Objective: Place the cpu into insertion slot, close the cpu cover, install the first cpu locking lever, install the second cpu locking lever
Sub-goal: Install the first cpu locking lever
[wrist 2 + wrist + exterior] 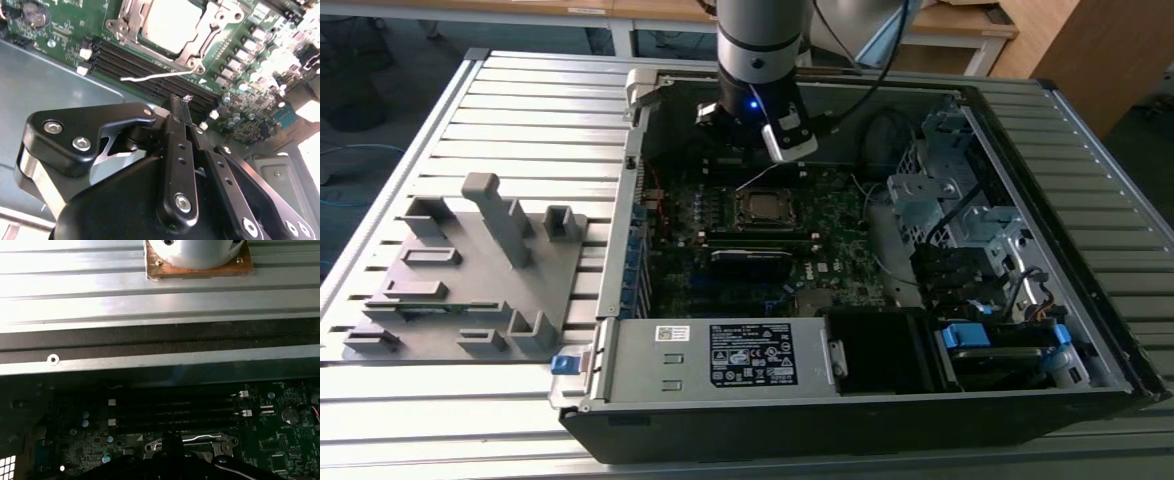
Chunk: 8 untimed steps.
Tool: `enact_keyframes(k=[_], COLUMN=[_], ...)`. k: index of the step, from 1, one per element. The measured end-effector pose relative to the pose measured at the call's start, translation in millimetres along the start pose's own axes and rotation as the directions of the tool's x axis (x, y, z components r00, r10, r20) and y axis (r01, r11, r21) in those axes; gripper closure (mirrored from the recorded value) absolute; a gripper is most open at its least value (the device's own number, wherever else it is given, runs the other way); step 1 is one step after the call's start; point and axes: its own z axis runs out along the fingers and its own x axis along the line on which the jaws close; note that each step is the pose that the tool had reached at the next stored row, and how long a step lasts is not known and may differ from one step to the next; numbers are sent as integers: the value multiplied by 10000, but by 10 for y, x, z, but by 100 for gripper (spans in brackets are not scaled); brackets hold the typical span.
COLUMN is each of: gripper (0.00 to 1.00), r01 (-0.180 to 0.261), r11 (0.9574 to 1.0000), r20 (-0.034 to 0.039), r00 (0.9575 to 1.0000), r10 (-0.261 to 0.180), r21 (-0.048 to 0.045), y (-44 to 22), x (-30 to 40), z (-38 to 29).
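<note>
Pincer [181,104] fingers were together, over the memory slots [150,67] | cpu [167,22] sat in insertion slot [740,210] | cpu cover [197,52] lay over it | one locking lever [155,76] stood raised.

Ribbed metal tabletop [520,110] I work over, open computer case [854,432] filling its middle, grey fixture plate [568,272] near the edge at the exterior view's left.

Slatted metal table [520,110], perhaps wooden desks [967,22] behind
</note>
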Motion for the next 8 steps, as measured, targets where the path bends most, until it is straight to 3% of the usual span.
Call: enact_keyframes(k=[5, 8], gripper=[89, 89], r01=[-10, -13], r11=[9991, 9990], r20=[105, 112], r00=[9999, 9999], r10=[6, 8], r21=[417, 454], y=[4, 5], x=[2, 1], z=[23, 27])
